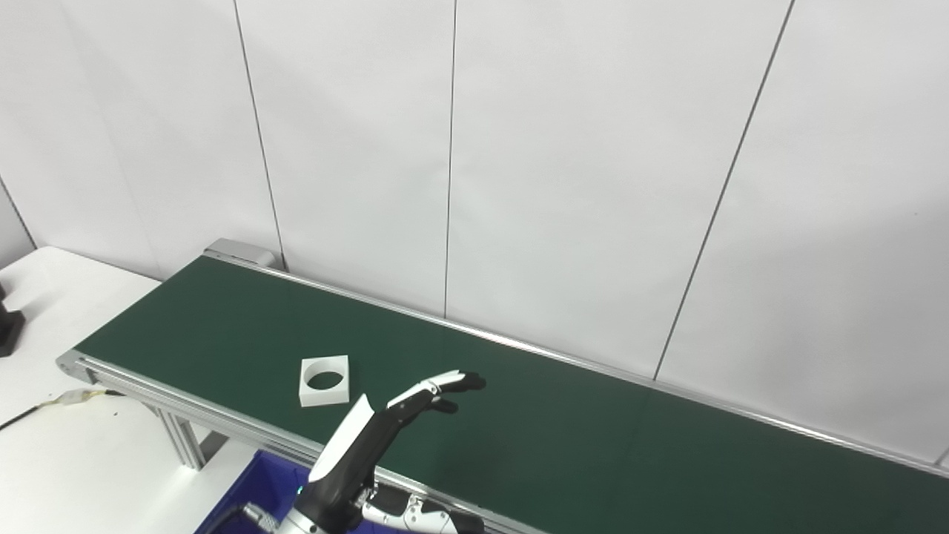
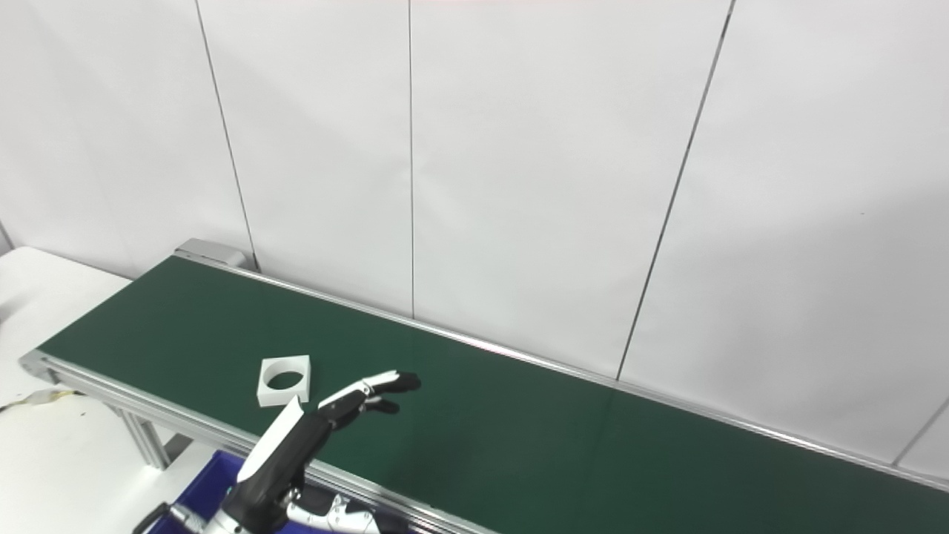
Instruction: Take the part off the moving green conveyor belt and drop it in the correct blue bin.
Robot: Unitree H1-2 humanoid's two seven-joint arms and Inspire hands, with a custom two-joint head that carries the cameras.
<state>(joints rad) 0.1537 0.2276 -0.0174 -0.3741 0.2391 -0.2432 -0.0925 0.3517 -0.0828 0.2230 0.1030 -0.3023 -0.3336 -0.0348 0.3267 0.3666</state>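
Part (image 1: 324, 380) lies flat on belt (image 1: 563, 423), just left of the left hand (image 1: 400, 415); hand open, fingers extended, empty.

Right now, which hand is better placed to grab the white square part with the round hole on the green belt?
Left. The left hand is open above the green conveyor belt, beside the white square part. No right hand is in view.

I see a dark green flat conveyor belt (image 1: 578, 423) with shiny silver metal rails. A white square plastic part (image 1: 325, 380) lies on it. My left hand (image 1: 385, 426) is black and white. The deep blue plastic bin (image 1: 256, 486) sits below, on a white table (image 1: 74, 452).
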